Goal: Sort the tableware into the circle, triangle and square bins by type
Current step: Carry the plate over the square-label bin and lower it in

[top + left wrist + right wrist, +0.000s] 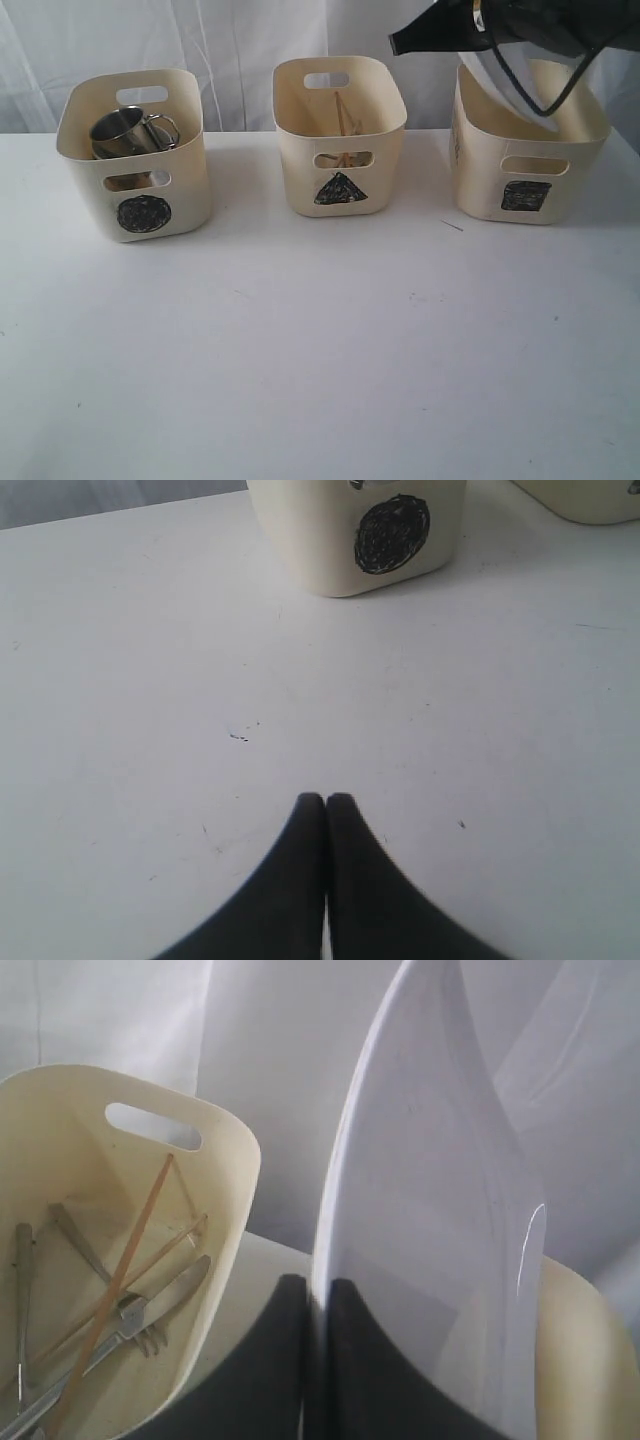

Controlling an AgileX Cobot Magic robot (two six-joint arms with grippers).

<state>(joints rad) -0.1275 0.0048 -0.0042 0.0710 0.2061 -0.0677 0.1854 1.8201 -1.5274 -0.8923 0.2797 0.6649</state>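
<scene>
White plate [420, 1210] stands on edge, rim pinched in the right gripper [318, 1288]; the square bin [480, 150] sits at six o'clock beneath it. Far off, the left gripper [326, 802] is closed, empty.

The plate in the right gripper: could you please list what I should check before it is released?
1. Grip: right gripper shut on plate edge: ok.
2. Plate lined up over square bin: ok.
3. Plate's lower edge resting inside square bin: cannot tell.
4. Plate apart from triangle bin: ok.
5. The left gripper shut, away from square bin: ok.
</scene>
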